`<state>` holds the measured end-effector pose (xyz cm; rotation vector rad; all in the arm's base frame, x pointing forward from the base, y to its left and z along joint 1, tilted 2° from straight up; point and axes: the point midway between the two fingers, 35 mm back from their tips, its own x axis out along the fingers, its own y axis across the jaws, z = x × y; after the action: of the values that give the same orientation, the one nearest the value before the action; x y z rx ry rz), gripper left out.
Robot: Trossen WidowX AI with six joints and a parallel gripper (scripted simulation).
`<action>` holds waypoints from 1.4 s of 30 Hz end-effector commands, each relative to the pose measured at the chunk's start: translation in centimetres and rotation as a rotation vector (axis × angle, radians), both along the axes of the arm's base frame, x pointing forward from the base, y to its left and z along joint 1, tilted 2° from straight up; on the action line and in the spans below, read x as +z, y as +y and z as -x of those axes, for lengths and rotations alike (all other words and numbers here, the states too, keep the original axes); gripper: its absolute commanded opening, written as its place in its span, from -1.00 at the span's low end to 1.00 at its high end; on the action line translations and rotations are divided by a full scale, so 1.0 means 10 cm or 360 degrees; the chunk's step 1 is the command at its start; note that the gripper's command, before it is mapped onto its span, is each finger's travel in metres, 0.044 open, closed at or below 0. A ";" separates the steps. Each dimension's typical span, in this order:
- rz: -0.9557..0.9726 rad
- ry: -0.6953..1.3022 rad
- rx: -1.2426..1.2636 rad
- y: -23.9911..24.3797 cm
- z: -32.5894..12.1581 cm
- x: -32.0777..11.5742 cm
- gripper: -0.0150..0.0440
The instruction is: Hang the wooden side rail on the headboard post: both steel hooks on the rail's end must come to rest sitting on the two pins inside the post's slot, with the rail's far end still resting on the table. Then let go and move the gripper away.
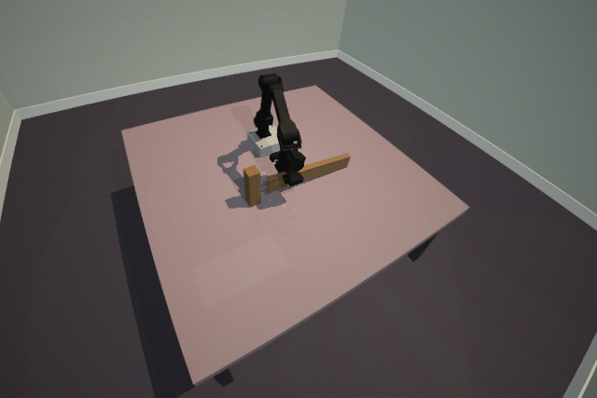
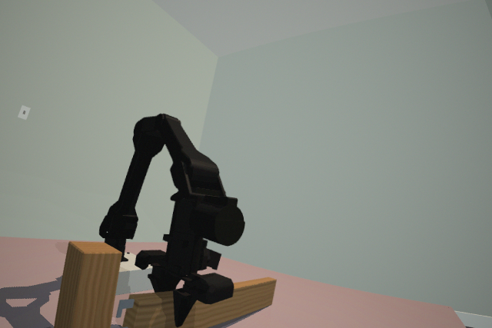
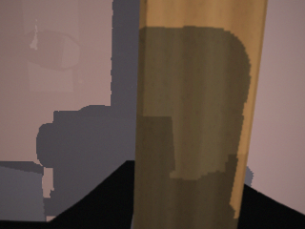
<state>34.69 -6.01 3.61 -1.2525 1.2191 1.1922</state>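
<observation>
The wooden side rail (image 1: 327, 163) (image 2: 254, 296) (image 3: 200, 72) stands on edge, held near its hook end. That end appears slightly raised, and the far end appears to rest on the table. The gripper (image 1: 285, 178) (image 2: 173, 305) (image 3: 188, 191) is shut on the rail, with one finger on each side. The headboard post (image 1: 251, 187) (image 2: 91, 284) stands upright just beyond the hook end. A grey steel hook (image 2: 126, 303) sticks out of the rail toward the post, with a small gap visible in the exterior view. The slot and its pins are hidden.
The arm's pale base (image 1: 264, 146) (image 2: 134, 276) stands behind the post and rail. The pink table (image 1: 337, 249) (image 2: 317, 300) carries everything. The post and arm cast shadows over the table around the post.
</observation>
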 end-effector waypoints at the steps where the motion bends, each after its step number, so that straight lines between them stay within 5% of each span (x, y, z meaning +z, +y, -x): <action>1: 0.0003 -0.0018 -0.0001 -0.02 -0.03 0.03 -0.49; 42: 0.0003 -0.0018 -0.0001 -0.06 -0.02 0.05 -0.49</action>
<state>34.69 -6.49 3.60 -1.2481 1.2210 1.1888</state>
